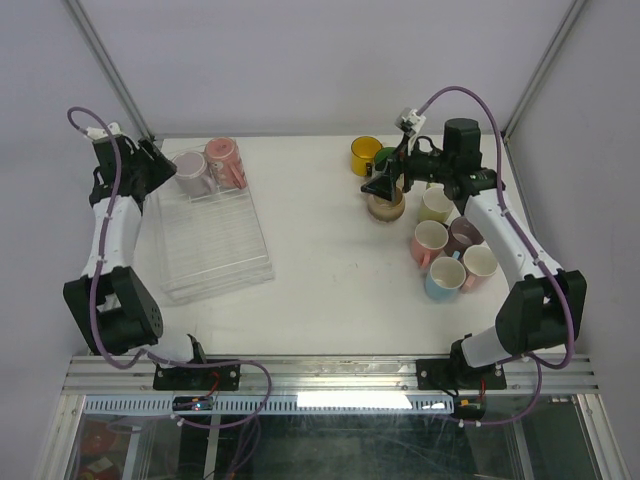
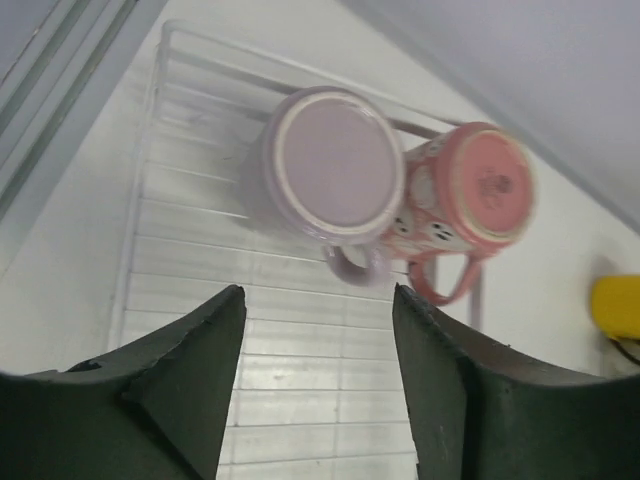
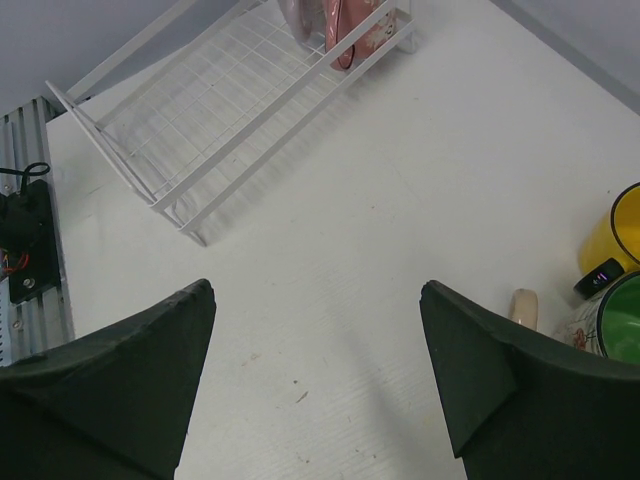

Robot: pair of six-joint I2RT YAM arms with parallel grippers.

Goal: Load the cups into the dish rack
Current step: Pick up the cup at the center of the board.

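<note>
- Nearest the lens runs the metal rail (image 1: 330, 375), on the near side of the dish rack (image 1: 215, 282), with both arms bolted to it.
- Over the rack's far end hangs the left claw (image 2: 317, 297), fingers spread wide with nothing between them; it holds no cup.
- Inside the dish rack, at that far end, two cups stand upside down with their bases up: a lilac mug (image 2: 335, 165) and, just beside it, a pink patterned mug (image 2: 480, 185). Their handles point toward the near right.
- Right of the rack, a white surface (image 1: 320, 260) separates it from everything not yet loaded.
- Well to the right of the rack, the right claw (image 3: 315, 288) is also spread wide and empty. The top view puts it just over a beige mug (image 1: 386, 207); I cannot tell whether it touches.
- Farther from the rack sit a yellow mug (image 1: 364, 155) and a green mug (image 3: 622, 325), then a pale cream mug (image 1: 437, 205), a pink mug (image 1: 430, 240), a mauve mug (image 1: 465, 233), a light blue mug (image 1: 443, 278) and a cream mug (image 1: 480, 265), all upright.
- Judging by this, the job is at an early stage: two cups are loaded and eight wait outside. The beige mug looks like the likely next pick.
</note>
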